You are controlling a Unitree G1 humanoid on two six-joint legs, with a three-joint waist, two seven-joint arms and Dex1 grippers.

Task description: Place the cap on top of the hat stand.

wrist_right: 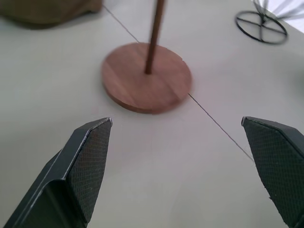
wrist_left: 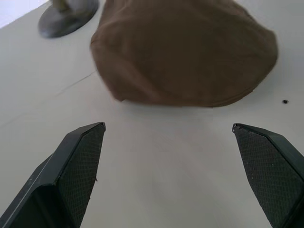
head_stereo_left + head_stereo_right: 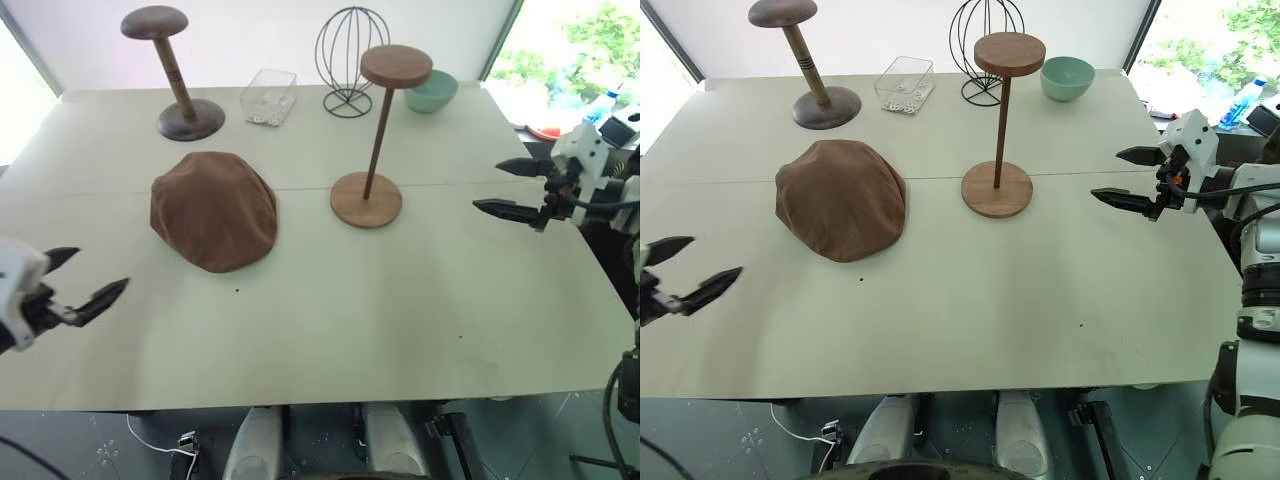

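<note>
Left gripper [image 3: 88,277] hovers spread wide and empty over the near-left table edge, its 2 fingers aimed at the brown flat cap [image 3: 213,209], which lies flat just left of the hat stand [image 3: 372,140]. Right gripper [image 3: 508,187] gapes empty too, facing the stand's base. Best pinch the cap's near rim; its long axis runs near-to-far, slightly slanted.
</note>
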